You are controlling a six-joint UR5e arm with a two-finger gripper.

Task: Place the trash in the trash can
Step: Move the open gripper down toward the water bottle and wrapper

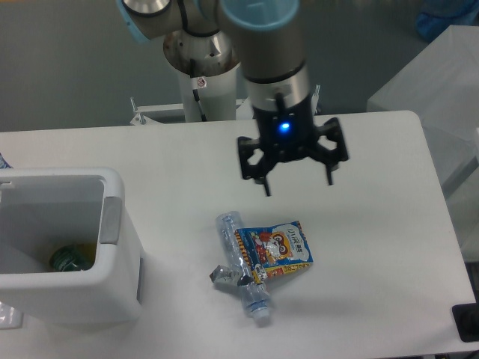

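My gripper (298,185) hangs above the table (374,247), jaws spread wide and pointing down, nothing between them; a blue light glows on the body just above the fingers. Both fingertips are clear of the surface and of all the trash. The trash lies in one small heap just below and slightly left of me in the camera view. The bottle (241,263), clear and crushed, runs from upper left to lower right with its neck end toward the near table edge. The packet (275,247), blue and yellow with a cartoon print, lies flat, its left edge overlapping the bottle's middle. A crumpled silvery wrapper (223,275) sits at the bottle's left side, touching it. I cannot tell whether the packet rests on top of the bottle or is tucked partly under it. The bin (112,224) stands at the left of the table, well apart from the heap, upright, open at the top, grey handle patch on the rim facing the trash. Inside it, near the bottom, something green and yellow is visible; too small to identify.
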